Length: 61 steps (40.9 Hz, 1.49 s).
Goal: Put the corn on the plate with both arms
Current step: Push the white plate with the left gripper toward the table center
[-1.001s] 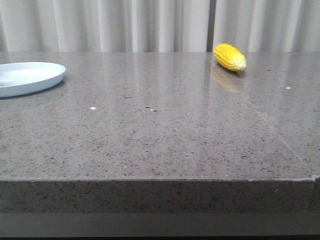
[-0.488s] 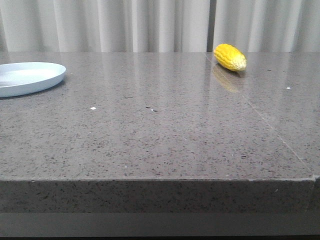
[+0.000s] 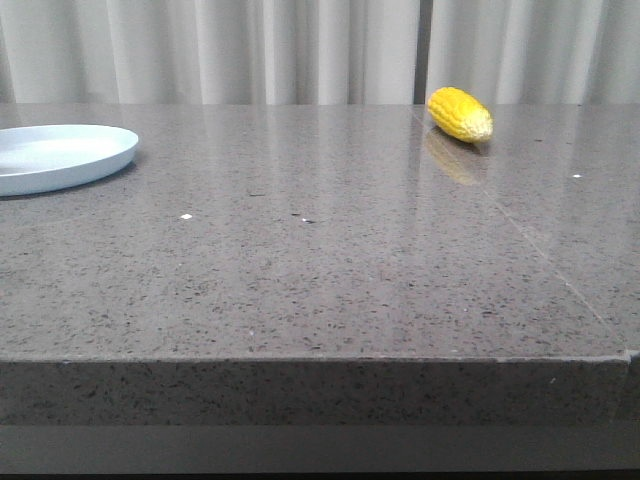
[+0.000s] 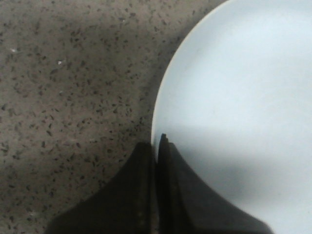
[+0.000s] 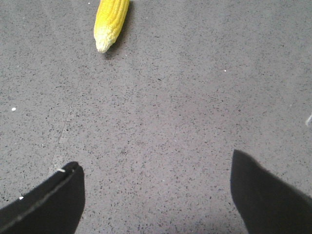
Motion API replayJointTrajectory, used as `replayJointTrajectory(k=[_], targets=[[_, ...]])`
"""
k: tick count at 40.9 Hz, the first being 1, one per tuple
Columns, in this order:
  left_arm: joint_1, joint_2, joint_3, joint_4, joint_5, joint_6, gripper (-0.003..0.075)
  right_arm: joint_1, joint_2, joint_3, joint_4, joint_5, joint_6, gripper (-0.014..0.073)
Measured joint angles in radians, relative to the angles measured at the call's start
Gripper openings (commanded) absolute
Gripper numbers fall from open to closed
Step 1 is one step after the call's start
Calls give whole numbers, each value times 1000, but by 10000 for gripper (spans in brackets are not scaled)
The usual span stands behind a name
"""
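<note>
The yellow corn lies on the grey stone table at the far right, paler tip pointing right. The pale blue-white plate sits at the far left edge of the front view. No arm shows in the front view. In the left wrist view my left gripper is shut on the plate's rim, one finger over the table, the other over the plate. In the right wrist view my right gripper is open and empty above bare table, well short of the corn.
The speckled grey table has a straight front edge and a thin seam running back toward the corn. Pale curtains hang behind it. A few small white specks lie on the surface.
The plate has slid a little to the right in the front view. The corn has not moved.
</note>
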State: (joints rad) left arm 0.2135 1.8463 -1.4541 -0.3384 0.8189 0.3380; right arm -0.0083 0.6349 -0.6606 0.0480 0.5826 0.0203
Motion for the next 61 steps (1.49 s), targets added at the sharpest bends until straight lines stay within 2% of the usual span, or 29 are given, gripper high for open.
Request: replayJointTrajectory(k=[9, 18, 32, 40, 49, 52, 57, 61], targets=[[-41, -79, -30, -7, 13, 2, -20, 0, 0, 0, 0, 0, 0, 631], [-185, -137, -90, -40, 34, 2, -20, 0, 0, 0, 0, 0, 0, 631], [-433, -100, -106, -82, 28, 4, -20, 0, 0, 0, 0, 0, 0, 631], [-502, -31, -106, -97, -2, 4, -20, 0, 0, 0, 0, 0, 0, 631], [-523, 26, -106, -103, -8, 4, -15, 0, 0, 0, 0, 0, 0, 631], [-523, 38, -106, -103, -2, 4, 37, 0, 0, 0, 0, 0, 0, 631], [-523, 47, -106, -103, 11, 4, 224, 0, 0, 0, 0, 0, 0, 631], [-523, 47, -108, -101, 27, 4, 333, 0, 0, 0, 0, 0, 0, 631]])
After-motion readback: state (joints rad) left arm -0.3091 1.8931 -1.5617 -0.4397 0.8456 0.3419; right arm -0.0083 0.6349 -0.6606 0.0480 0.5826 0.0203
